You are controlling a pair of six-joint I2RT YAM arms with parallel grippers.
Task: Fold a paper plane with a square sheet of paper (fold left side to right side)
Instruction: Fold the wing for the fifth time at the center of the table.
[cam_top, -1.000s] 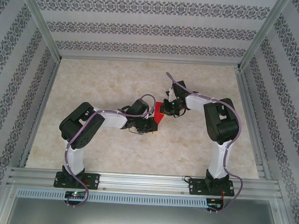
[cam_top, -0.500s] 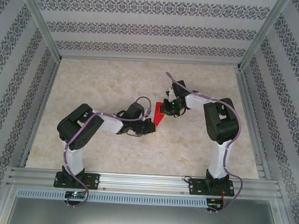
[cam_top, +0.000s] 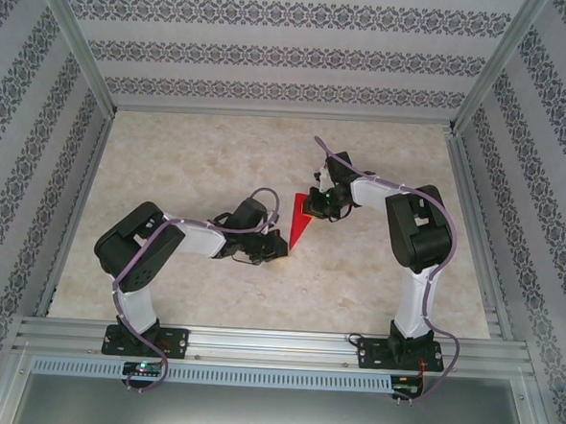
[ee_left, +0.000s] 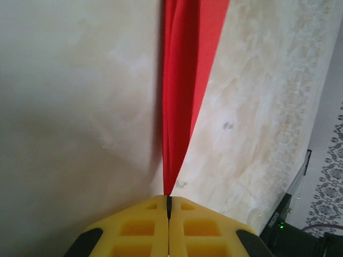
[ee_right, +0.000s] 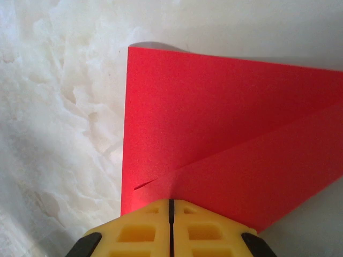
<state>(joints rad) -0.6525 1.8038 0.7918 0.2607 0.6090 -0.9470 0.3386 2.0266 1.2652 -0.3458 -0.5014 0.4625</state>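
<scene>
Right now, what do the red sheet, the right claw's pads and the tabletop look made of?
Red paper: thin matte paper, faintly grainy; it holds sharp creases.
Right claw pads: yellow moulded plastic or rubber, unclear which; smooth, with recessed square pockets.
Tabletop: beige marble-look surface with a low sheen; possibly printed laminate rather than stone, not certain.

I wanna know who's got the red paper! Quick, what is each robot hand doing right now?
Left gripper: shut, sliding along the fold to crease it, now at the sharp tip of the folded bright red paper sheet.
Right gripper: shut on that paper's wide end.
</scene>
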